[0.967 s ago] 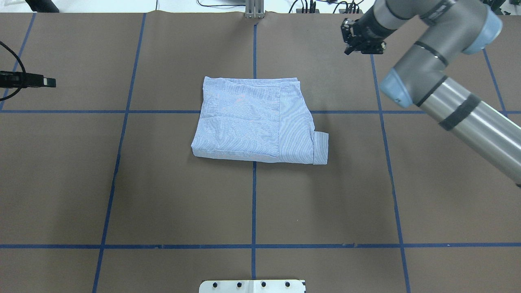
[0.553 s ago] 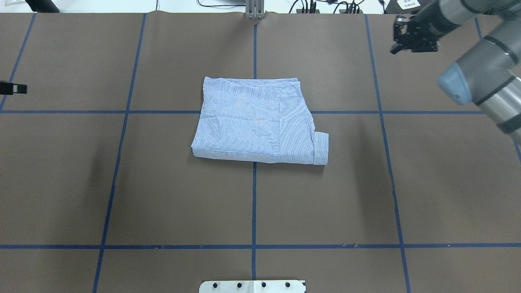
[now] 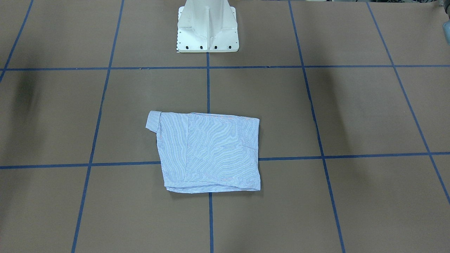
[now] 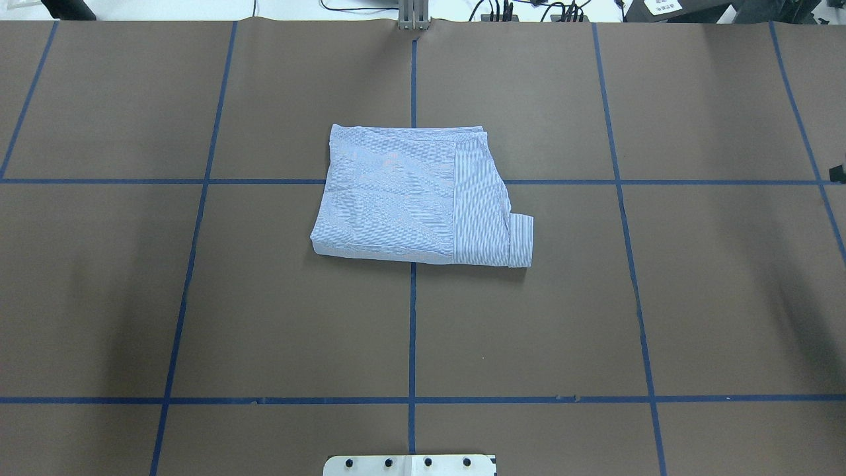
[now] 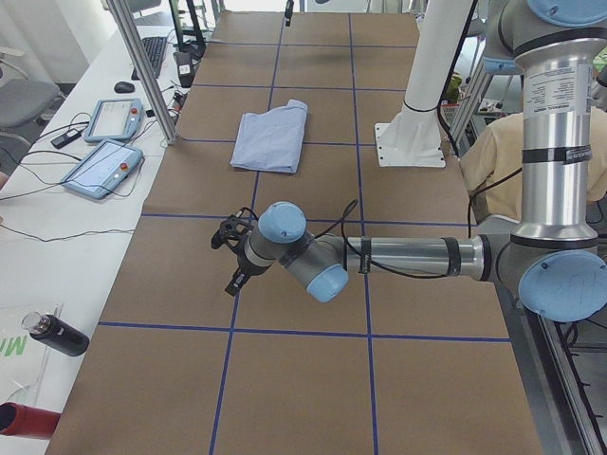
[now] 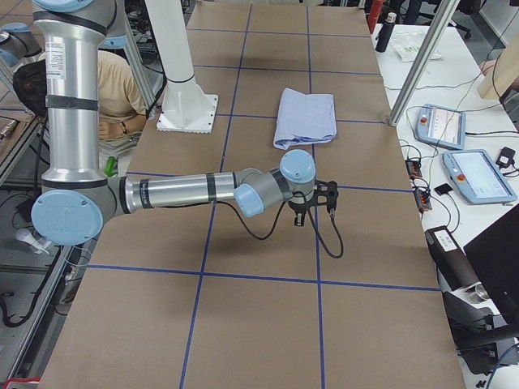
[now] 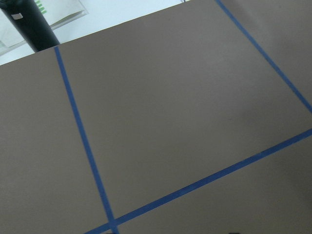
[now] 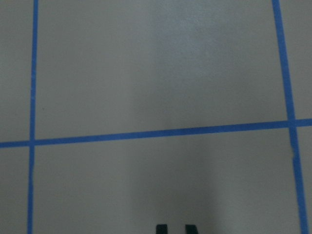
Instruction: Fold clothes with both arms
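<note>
Bright even light, soft shadows, mild blur

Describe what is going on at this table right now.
The striped shirt lies folded in a compact rectangle midway along the table, one cuff poking out at a corner. Nothing is handling it: the left gripper and right gripper hover over bare paper toward opposite ends, well clear of it. The left is open, the right just opening.
</note>
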{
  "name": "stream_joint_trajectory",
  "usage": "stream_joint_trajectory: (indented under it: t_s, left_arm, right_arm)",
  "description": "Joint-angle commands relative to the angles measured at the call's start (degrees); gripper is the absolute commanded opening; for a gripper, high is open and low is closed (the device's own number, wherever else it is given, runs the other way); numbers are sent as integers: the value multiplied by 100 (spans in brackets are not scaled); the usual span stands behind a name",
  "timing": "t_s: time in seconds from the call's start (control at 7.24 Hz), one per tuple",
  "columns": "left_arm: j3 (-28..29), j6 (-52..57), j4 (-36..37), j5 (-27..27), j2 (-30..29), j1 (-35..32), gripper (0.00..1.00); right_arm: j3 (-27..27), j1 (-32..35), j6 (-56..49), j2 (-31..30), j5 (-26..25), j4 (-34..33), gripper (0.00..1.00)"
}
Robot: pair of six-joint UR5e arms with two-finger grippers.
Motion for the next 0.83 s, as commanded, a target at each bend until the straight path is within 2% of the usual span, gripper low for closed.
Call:
stream_joint_trajectory:
  t_s: [0.0, 0.28, 0.41, 0.55, 0.69]
  left_arm:
    - [-434, 568, 1228, -42, 60, -195, 99]
    - [-576, 926, 1426, -514, 323, -231, 99]
    - [-769, 981, 1452, -595, 342, -457, 99]
    - [-797, 982, 1427, -596, 411, -538, 99]
    - [-988, 982, 1444, -605, 630, -547, 99]
  right_arm:
    - [-13, 189, -1360, -502, -61, -48, 100]
    - [39, 555, -2853, -390, -115, -1247, 100]
    - [256, 627, -2990, -363, -149, -1618, 100]
    - [311, 602, -3000, -276, -454, -1639, 100]
    - [416, 654, -2966, -257, -483, -1744, 100]
